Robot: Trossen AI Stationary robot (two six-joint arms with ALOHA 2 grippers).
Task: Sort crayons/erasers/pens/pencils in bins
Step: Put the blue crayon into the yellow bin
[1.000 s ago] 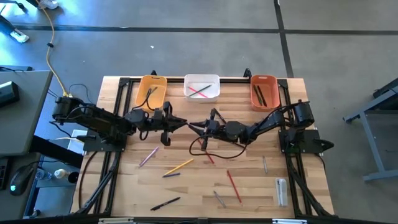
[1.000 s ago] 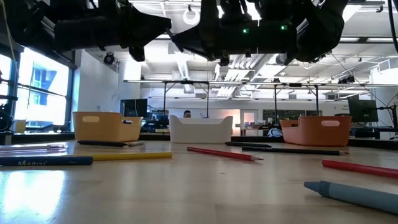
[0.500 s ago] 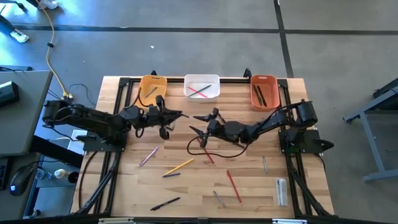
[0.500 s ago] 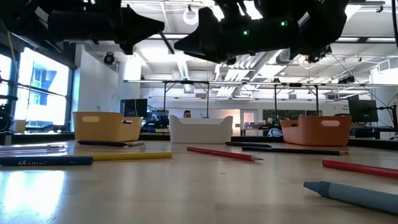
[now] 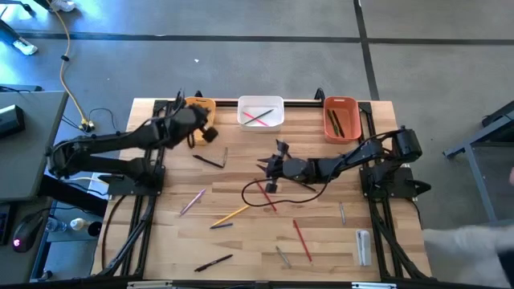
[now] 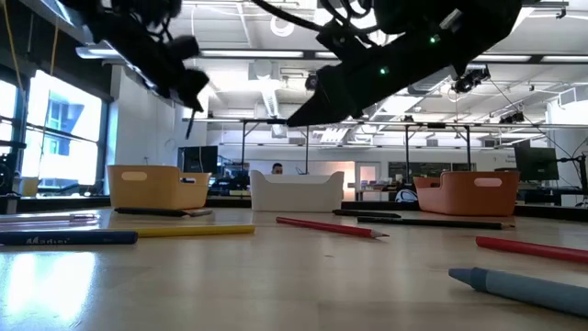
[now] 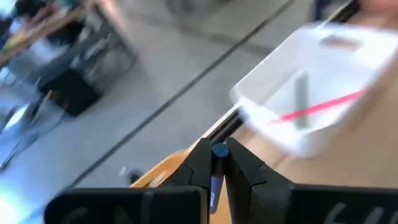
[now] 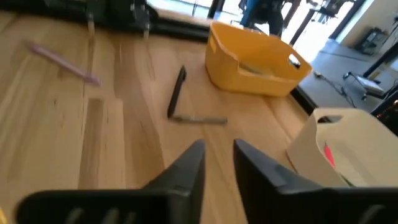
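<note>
My left gripper (image 5: 207, 133) hangs by the near right corner of the yellow-orange bin (image 5: 195, 112), shut on a dark blue stick (image 7: 217, 163). Right of that bin stand the white bin (image 5: 261, 112), with a pink pencil and a dark pen in it, and the red-orange bin (image 5: 340, 119), with dark pens in it. My right gripper (image 5: 267, 167) hovers over the table's middle, its fingers (image 8: 186, 163) a little apart with nothing between them. A black pen (image 5: 207, 160) and a grey stick (image 5: 225, 155) lie flat on the table between the two grippers. My left gripper pinches the dark blue stick between its two fingers. The stick lies along the fingers, and its round end (image 7: 219, 150) shows at their tips. The fingers slant down toward the table's far edge. The stick is lifted clear of the table.
Flat on the near half of the table lie a pink pencil (image 5: 191, 201), a yellow pencil (image 5: 231, 214), a red pencil (image 5: 302, 241), a black pen (image 5: 213, 262), a grey stick (image 5: 283, 257) and a whitish eraser (image 5: 363, 245). A black cable (image 5: 257, 193) loops below the right arm.
My left gripper has swung from the table's middle toward the yellow-orange bin, tipping from pointing down to nearly level, still shut on the stick. This uncovered the black pen and the grey stick. My right gripper's fingers spread wide, then drew closer together.
</note>
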